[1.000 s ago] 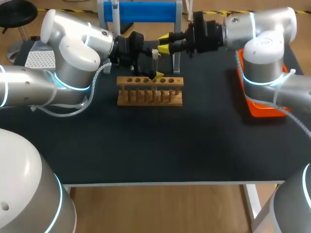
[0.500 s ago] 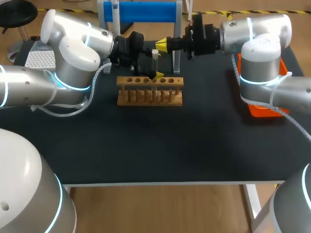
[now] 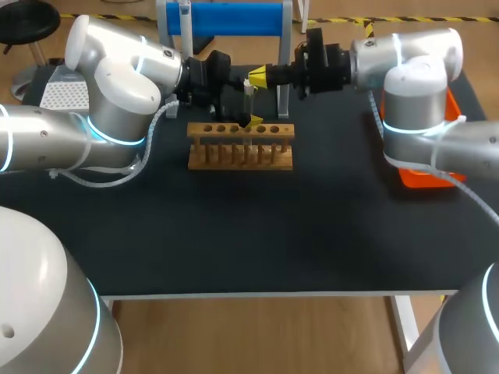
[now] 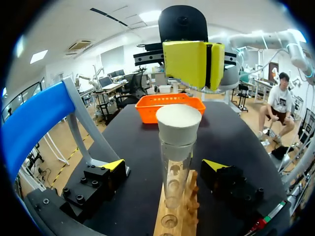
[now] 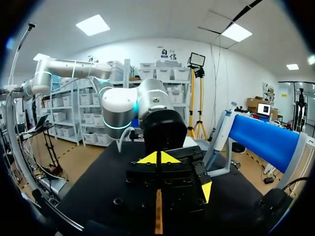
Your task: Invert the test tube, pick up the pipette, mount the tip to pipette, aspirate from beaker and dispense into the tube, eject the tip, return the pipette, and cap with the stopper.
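Note:
A glass test tube (image 4: 175,173) stands upright in the wooden rack (image 3: 241,146), with a white stopper (image 4: 178,126) in its mouth. My left gripper (image 4: 163,167) is open, one yellow-tipped finger on each side of the tube and neither touching it. My right gripper (image 3: 260,76) is shut with nothing between its tips. It sits just above the stopper (image 3: 249,82), close to its top; whether they touch I cannot tell. In the right wrist view the shut tips (image 5: 158,158) point at the left gripper's black body, and the stopper is hidden.
A stand with a blue bar (image 3: 234,17) rises at the back of the table, just behind both grippers. An orange tray (image 3: 421,173) lies at the right edge under my right arm. The rack has several empty holes.
My right gripper has shut its fingers and moved left, up to the stopper on the tube. The left arm and the tube have not moved.

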Robot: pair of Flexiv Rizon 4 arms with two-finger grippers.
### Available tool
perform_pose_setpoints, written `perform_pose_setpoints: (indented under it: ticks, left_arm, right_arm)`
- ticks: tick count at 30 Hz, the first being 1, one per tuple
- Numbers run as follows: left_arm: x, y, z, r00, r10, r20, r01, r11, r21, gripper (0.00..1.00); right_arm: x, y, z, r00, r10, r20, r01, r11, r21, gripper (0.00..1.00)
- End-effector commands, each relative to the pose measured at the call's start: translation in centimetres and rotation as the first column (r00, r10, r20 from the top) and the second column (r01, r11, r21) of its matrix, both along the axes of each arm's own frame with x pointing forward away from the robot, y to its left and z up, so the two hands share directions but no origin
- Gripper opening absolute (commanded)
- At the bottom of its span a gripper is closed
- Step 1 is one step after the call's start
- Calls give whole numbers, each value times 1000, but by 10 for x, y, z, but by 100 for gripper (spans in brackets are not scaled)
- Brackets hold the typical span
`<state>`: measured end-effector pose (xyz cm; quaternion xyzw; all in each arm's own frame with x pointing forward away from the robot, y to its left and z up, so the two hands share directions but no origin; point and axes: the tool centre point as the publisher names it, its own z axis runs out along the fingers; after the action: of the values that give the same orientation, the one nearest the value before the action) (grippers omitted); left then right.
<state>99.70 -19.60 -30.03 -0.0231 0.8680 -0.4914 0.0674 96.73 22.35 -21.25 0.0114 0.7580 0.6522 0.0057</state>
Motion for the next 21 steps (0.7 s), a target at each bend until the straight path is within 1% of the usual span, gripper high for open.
perform_pose_setpoints:
  ticks: [1,7,14,18,21]
  left_arm:
    - [0,0,-1,1000,0,0,0,1000,-1,100]
    - [0,0,-1,1000,0,0,0,1000,-1,100]
    - [0,0,-1,1000,0,0,0,1000,-1,100]
    - [0,0,-1,1000,0,0,0,1000,-1,100]
    - [0,0,-1,1000,0,0,0,1000,-1,100]
  right_arm:
    - [4,1,-6,1000,-2,-7,2,1000,-9,0]
    - [5,0,-17,1000,-11,-17,10,1000,-25,0]
    - [6,0,-23,1000,-17,-22,16,999,-42,0]
    - [7,0,-22,1000,-21,-22,20,999,-41,0]
    - [7,1,-13,1000,-20,-14,20,1000,-18,0]
